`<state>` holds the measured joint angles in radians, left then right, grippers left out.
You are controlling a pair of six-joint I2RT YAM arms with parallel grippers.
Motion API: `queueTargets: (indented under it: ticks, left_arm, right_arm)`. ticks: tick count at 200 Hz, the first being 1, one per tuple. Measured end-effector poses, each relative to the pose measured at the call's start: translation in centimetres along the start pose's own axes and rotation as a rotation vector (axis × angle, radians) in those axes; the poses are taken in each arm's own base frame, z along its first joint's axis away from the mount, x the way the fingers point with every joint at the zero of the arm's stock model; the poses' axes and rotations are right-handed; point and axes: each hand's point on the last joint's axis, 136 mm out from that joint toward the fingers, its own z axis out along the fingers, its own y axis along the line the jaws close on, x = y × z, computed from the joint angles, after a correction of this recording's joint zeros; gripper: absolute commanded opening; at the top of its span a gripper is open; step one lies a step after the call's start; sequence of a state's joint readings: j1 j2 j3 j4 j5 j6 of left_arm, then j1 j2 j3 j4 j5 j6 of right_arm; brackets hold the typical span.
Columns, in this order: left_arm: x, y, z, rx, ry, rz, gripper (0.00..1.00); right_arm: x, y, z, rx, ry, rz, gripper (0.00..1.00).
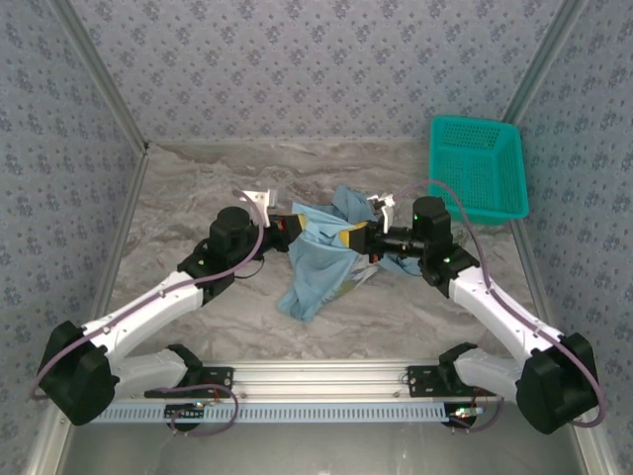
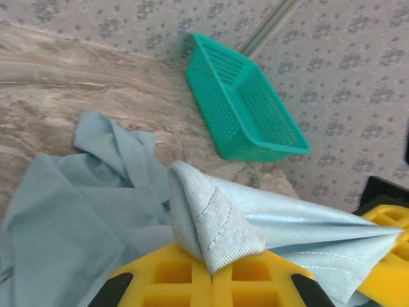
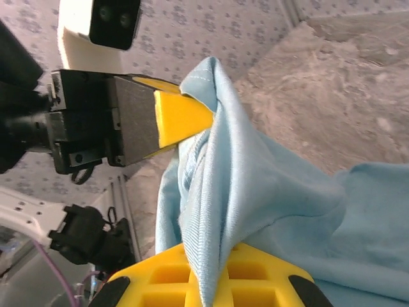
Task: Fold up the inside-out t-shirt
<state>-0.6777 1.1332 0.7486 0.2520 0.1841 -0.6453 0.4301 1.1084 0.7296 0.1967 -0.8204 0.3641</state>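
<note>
Since your left and right jaws each clamp a fold of shirt, it hangs between them, ready for spreading.

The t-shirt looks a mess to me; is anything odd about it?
Yes: the t-shirt is a crumpled bunch, not spread flat. The left pincer and right pincer each pinch a fold, while the rest droops onto the table.
</note>
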Motion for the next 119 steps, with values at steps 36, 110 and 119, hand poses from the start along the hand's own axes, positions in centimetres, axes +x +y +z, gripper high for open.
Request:
queueTargets:
  ticks: [36,110,119]
  left_arm:
    - [-0.3,-2.2,-0.2,0.134,0.005,-0.029,0.0]
    - [0.9,0.8,0.4,-0.014,0.047,-0.064,0.0]
    - [0.9,1.0,0.3,-0.025,0.047,-0.066,0.0]
  right_arm:
    - [-1.0,1.0,1.0,-0.127,-0.024,-0.009,0.11]
    - [-2.1,3.9,1.4,-0.328,-0.045,0.013,0.22]
    - [-1.7,3.6,1.4,-0.315,-0.034,0.023,0.24]
